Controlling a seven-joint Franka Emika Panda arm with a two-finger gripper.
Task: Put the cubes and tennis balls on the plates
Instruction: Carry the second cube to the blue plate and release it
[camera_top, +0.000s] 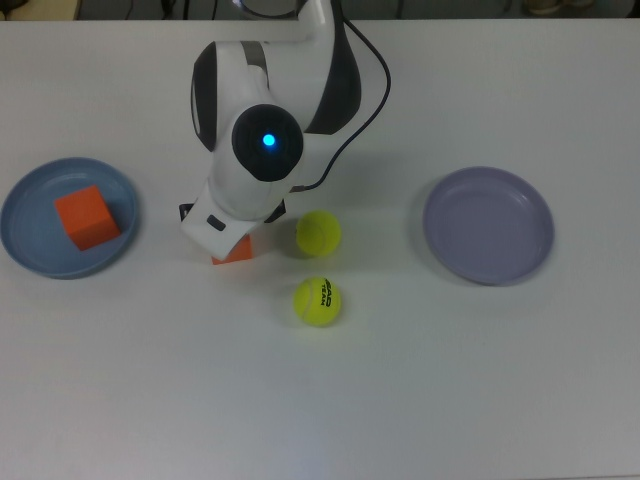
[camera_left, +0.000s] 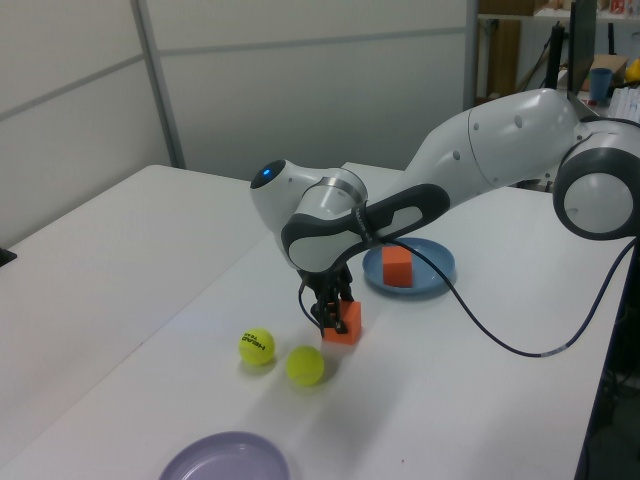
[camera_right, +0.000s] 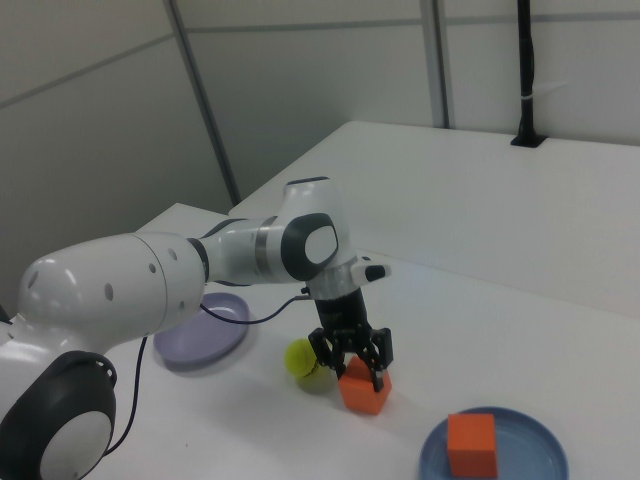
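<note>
Pincer (camera_right: 352, 362) down over the loose orange cube (camera_right: 366, 390) on the white bench (camera_top: 450, 380), fingers (camera_right: 381, 356) spread apart to either side of the block's top, not visibly pressing it. In the top view, most of that cube (camera_top: 236, 251) hidden under the white arm (camera_top: 262, 150), only an orange corner showing. In the left view, dark fingertips straddling the cube (camera_left: 347, 322) near its upper edge.

Second orange cube (camera_top: 87, 216) resting inside the light blue plate (camera_top: 25, 252) at the top view's left, well apart from the pincer. Same cube (camera_right: 471, 444) and plate (camera_right: 535, 465) at the right view's lower right; in the left view, cube (camera_left: 397, 266) on plate (camera_left: 433, 270) just behind the arm.

Two tennis balls on the bare bench: a plain one (camera_top: 318, 233) just beside the gripped-at cube on the top view's right, and a lettered one (camera_top: 317, 301) near it, toward the top view's bottom. In the left view, lettered ball (camera_left: 256, 346) and plain ball (camera_left: 305, 365) close together, not touching.

Lavender plate (camera_top: 488, 224) at the top view's right, well apart from the balls, nothing on it.
</note>
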